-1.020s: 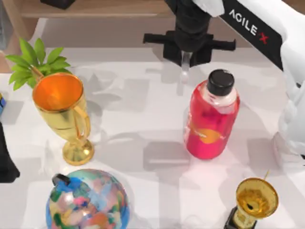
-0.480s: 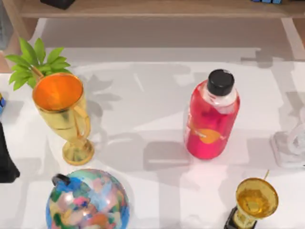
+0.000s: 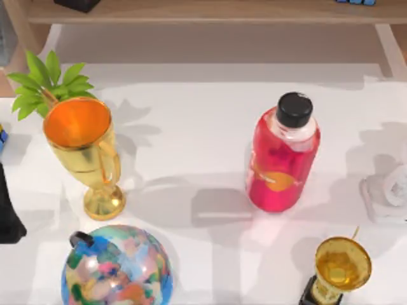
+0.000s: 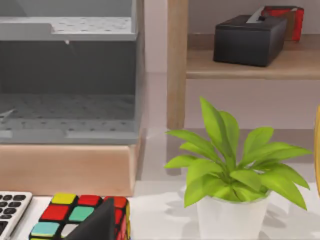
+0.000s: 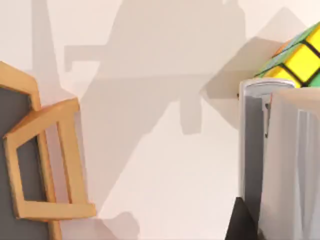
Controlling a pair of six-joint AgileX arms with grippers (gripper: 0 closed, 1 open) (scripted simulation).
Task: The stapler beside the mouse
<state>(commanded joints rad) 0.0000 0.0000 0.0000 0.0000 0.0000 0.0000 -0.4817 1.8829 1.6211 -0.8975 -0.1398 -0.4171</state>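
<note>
The stapler [image 5: 280, 165] looms close in the right wrist view as a whitish, almost see-through body with a grey side and a thin dark line. My right gripper [image 5: 250, 225] is shut on it, and one dark fingertip [image 5: 240, 222] shows against its side. The arm's shadow falls on the pale surface behind. The mouse is out of view. My left gripper [image 4: 100, 225] shows as a dark tip low in the left wrist view, parked at the table's left edge over a colour cube [image 4: 75, 215].
The top view holds a red bottle with a black cap [image 3: 283, 155], a gold goblet [image 3: 86, 152], a plant [image 3: 48, 82], a globe [image 3: 117, 267], a small trophy [image 3: 340, 267] and a white object [image 3: 385, 197] at the right edge. A wooden frame [image 5: 45, 165] stands near the right gripper.
The right arm, which held the stapler over the back of the table a second ago, has left the top view. Its shadows have slid toward the right edge.
</note>
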